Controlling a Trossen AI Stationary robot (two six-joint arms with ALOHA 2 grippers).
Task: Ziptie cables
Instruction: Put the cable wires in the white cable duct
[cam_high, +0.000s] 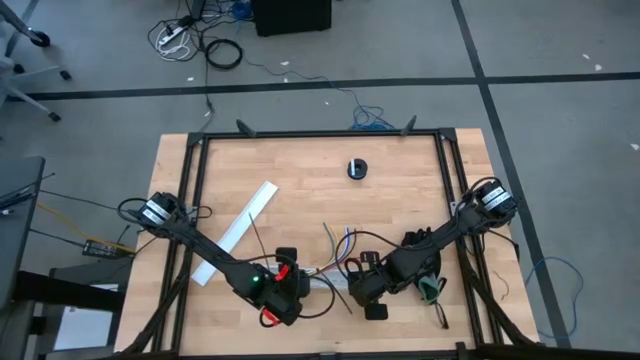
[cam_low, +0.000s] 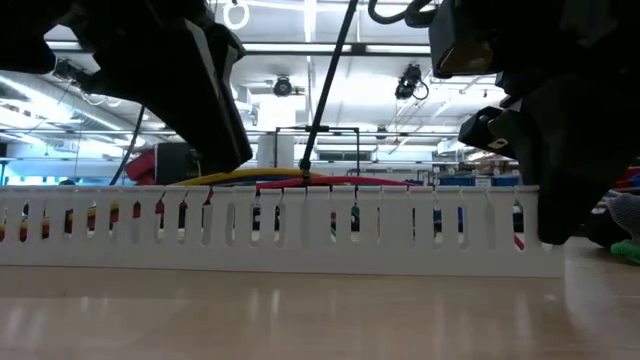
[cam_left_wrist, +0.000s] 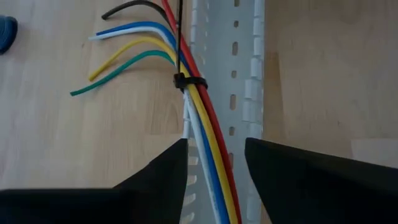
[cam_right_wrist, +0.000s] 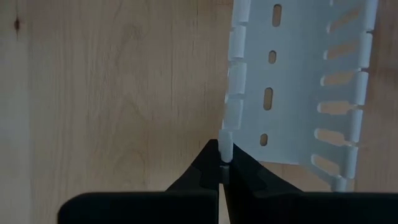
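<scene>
The cables (cam_left_wrist: 202, 118), red, yellow, blue, white, green and black, lie bundled along one wall of a white slotted channel (cam_left_wrist: 239, 74). Their free ends fan out on the wood (cam_high: 340, 240). A black ziptie (cam_left_wrist: 186, 82) is cinched around the bundle, and its thin tail (cam_low: 325, 90) stands up. My left gripper (cam_left_wrist: 216, 146) is open, one finger on either side of the bundle and that channel wall, touching neither as far as the view shows. My right gripper (cam_right_wrist: 224, 149) is shut on the channel's end, at the table's near middle (cam_high: 352, 285). My right gripper pinches one small tab (cam_right_wrist: 225, 140) of the white channel's side wall, at the channel's end, between its two fingertips. The fingers slant steeply down onto it. The channel rests on the table.
A second white channel (cam_high: 238, 232) lies slanted on the table's left half. A small black round object (cam_high: 357, 168) sits toward the far edge. A black frame (cam_high: 320, 135) borders the tabletop. Bare wood lies to the far right.
</scene>
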